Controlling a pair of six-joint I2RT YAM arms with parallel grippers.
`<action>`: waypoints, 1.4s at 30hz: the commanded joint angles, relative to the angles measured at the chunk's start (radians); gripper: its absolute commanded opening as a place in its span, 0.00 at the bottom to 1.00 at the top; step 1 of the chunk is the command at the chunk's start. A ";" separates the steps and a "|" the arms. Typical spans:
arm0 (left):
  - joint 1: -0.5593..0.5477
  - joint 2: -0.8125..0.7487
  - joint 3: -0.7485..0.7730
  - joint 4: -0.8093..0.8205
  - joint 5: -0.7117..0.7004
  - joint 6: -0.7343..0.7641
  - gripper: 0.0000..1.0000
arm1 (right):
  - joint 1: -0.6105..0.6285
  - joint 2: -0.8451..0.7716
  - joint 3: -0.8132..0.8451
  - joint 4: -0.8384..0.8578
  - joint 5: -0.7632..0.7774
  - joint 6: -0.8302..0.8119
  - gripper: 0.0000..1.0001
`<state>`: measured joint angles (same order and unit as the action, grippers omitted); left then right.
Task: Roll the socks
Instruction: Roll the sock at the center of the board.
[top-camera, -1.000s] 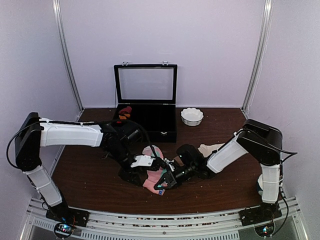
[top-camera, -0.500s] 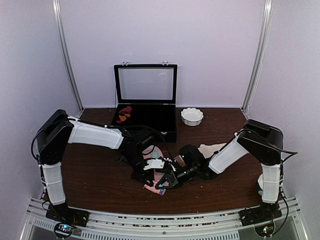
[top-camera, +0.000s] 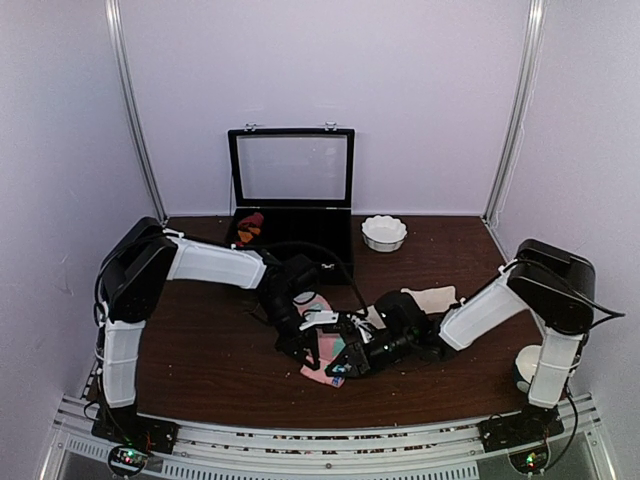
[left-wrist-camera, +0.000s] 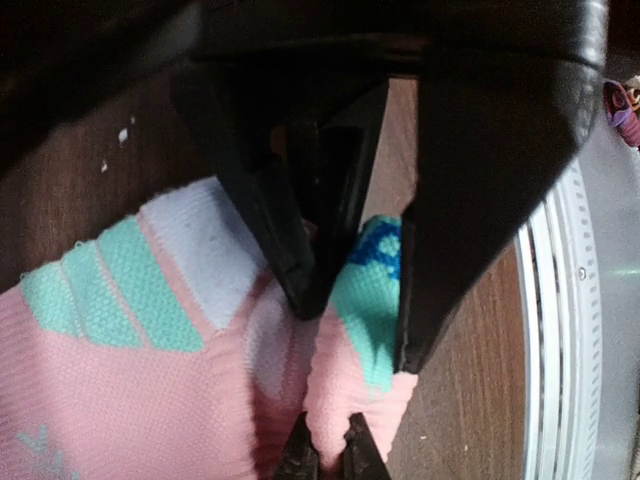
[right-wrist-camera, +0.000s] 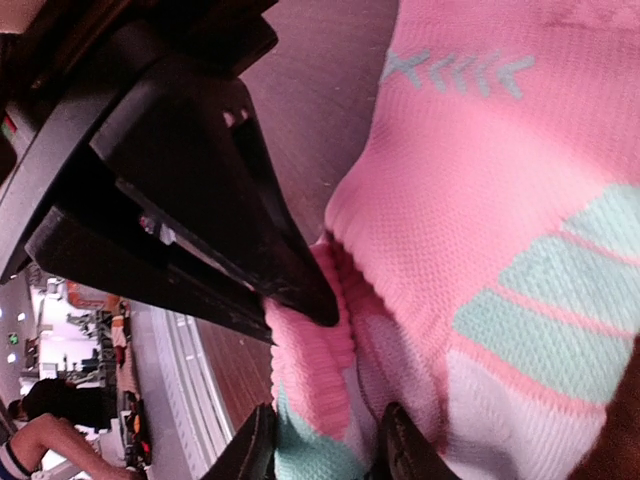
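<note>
We judge the pink sock (left-wrist-camera: 120, 400), crumpled on the counter (top-camera: 200, 370) (the cream sock (top-camera: 430, 298) lies apart to its right), light, limp and stretchy, best taken at a fold: the left claw (left-wrist-camera: 328, 455) is clamped on one, the right claw (right-wrist-camera: 325, 450) straddles it half-open.

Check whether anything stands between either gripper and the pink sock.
Nothing visible does. The left gripper is shut on a fold of the pink sock, and the right gripper has a finger on each side of the same sock. The cream sock lies apart, beyond the right arm.
</note>
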<state>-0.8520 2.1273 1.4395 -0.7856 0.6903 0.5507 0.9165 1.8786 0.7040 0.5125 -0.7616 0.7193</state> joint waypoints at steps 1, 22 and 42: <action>0.024 0.095 0.029 -0.072 -0.091 -0.053 0.00 | 0.039 -0.132 -0.061 -0.281 0.217 -0.159 0.37; 0.035 0.203 0.132 -0.197 -0.201 -0.058 0.00 | 0.384 -0.693 -0.199 -0.601 1.426 -0.338 1.00; 0.043 0.254 0.198 -0.243 -0.215 -0.055 0.00 | 0.443 -0.259 -0.069 -0.112 0.930 -1.326 0.66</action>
<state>-0.8303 2.2887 1.6680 -1.0229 0.7120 0.4911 1.3815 1.5547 0.5739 0.3683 0.2543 -0.4530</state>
